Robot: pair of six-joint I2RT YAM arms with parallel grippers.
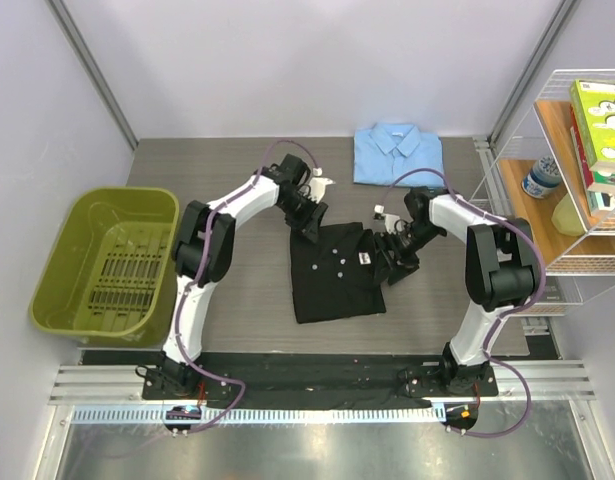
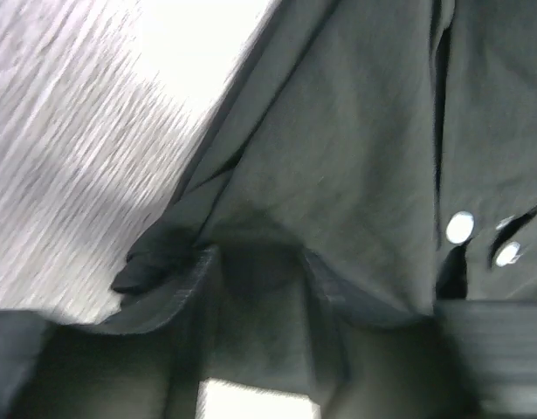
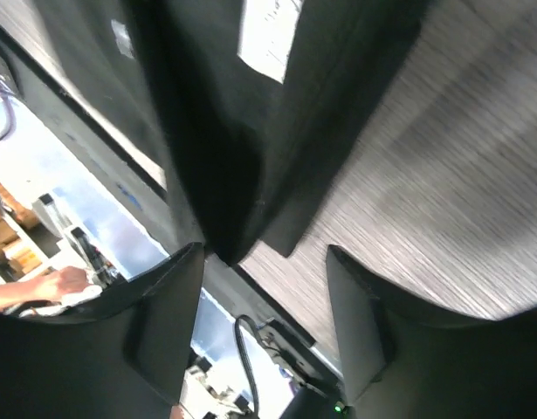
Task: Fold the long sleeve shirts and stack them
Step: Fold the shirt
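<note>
The black shirt (image 1: 332, 272) lies partly folded in the middle of the table, buttons facing up. The light blue shirt (image 1: 397, 152) lies folded at the back edge. My left gripper (image 1: 309, 222) is at the black shirt's far left corner. In the left wrist view its jaws stand apart, with black cloth (image 2: 338, 148) over and between the fingers (image 2: 185, 284). My right gripper (image 1: 389, 256) is at the shirt's right edge, open. In the right wrist view a hanging fold of black cloth (image 3: 242, 166) ends just past the left finger (image 3: 163, 305), not gripped.
A green bin (image 1: 107, 262) stands at the left of the table. A wire shelf (image 1: 577, 170) with books and a jar stands at the right. A black base rail (image 1: 317, 375) runs along the near edge.
</note>
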